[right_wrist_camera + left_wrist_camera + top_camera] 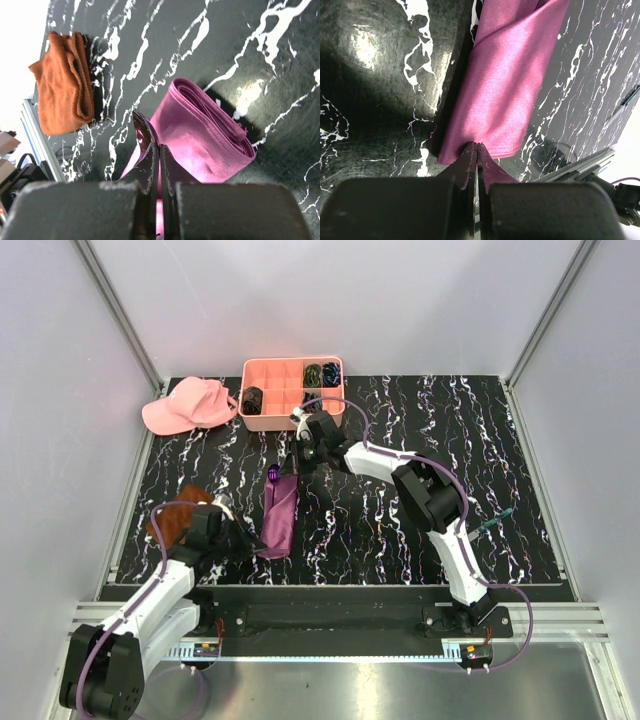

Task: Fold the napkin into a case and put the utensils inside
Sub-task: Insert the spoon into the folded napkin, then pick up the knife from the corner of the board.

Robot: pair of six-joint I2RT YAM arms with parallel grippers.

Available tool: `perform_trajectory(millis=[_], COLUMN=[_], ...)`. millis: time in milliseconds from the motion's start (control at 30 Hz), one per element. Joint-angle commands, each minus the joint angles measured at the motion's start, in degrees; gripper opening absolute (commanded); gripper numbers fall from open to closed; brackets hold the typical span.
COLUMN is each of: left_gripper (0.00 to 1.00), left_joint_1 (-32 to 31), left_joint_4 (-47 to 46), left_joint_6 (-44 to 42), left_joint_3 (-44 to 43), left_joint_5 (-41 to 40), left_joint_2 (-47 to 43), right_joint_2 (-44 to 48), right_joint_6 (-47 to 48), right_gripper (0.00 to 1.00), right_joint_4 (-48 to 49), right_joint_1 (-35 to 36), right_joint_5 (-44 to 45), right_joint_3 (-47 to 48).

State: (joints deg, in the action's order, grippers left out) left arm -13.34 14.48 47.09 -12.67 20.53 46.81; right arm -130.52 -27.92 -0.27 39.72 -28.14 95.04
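napkin [279, 515] is folded narrow, left gripper [476, 146] pinching one end, right gripper [159, 145] holding the purple utensil over the other (utensil [497, 522] right of it not in yet)

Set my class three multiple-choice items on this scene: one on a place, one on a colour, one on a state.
1. The pink cap lies where relative to the tray?
A. left of it
B. right of it
C. inside it

2. The smaller cloth is
A. green
B. rust-orange
C. white

3. The left hand is
A. wide open
B. shut on the napkin
C. out of view

Answers:
1 A, the top view shows it left of the tray.
2 B, the right wrist view shows the colour.
3 B, its fingers meet on the napkin's edge.
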Motion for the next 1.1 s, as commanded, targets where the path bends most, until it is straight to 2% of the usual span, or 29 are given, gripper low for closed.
perform_trajectory(millis=[0,267,367,400,533,600,633,733,833,933,1033,1067], left_gripper=[0.00,0.00,0.00,0.03,0.16,0.21,0.27,0.34,0.38,0.39,0.40,0.40], left_joint_1=[-0.02,-0.02,-0.02,-0.02,-0.02,-0.02,-0.02,-0.02,-0.10,-0.19,-0.89,-1.16], left_joint_4=[-1.91,-1.65,-1.65,-1.74,-0.60,0.72,1.16,1.17,-0.06,-1.21,-2.44,-2.61], left_joint_6=[0.37,0.37,-0.07,0.02,-0.77,-1.47,-2.35,-3.93,-4.29,-4.55,-4.46,-4.46], left_joint_3=[-0.17,-1.13,-2.10,-2.27,-4.55,-7.01,-7.89,-10.88,-12.56,-14.40,-15.54,-15.89], left_joint_5=[-0.23,0.47,2.40,3.01,3.90,3.90,3.90,5.39,7.23,9.61,11.98,12.51], left_joint_2=[-0.93,-1.63,-2.51,-3.55,-7.86,-9.89,-10.24,-9.81,-8.84,-7.61,-6.29,-6.20], right_joint_2=[-1.05,-2.37,-2.28,-1.85,1.66,6.66,8.59,16.42,26.52,37.41,47.70,52.08], right_joint_6=[-0.82,-1.08,-0.38,-0.12,0.67,1.11,1.55,2.35,-3.00,-10.90,-17.24,-18.47], right_gripper=[0.01,0.13,0.31,0.42,0.57,0.65,0.79,0.98,1.00,1.00,1.00,1.00], right_joint_4=[-1.75,-2.36,-3.85,-4.29,-11.39,-14.21,-18.14,-28.68,-33.02,-35.84,-40.32,-41.90], right_joint_1=[0.62,0.62,0.62,0.62,0.62,0.70,0.70,0.01,-2.01,-8.76,-18.26,-23.76], right_joint_5=[-0.95,0.10,1.16,1.42,4.49,7.47,11.49,22.31,30.23,33.32,38.23,40.16], right_joint_3=[1.55,2.51,4.00,4.36,6.91,6.56,6.03,4.63,-4.66,-18.54,-31.73,-34.46])
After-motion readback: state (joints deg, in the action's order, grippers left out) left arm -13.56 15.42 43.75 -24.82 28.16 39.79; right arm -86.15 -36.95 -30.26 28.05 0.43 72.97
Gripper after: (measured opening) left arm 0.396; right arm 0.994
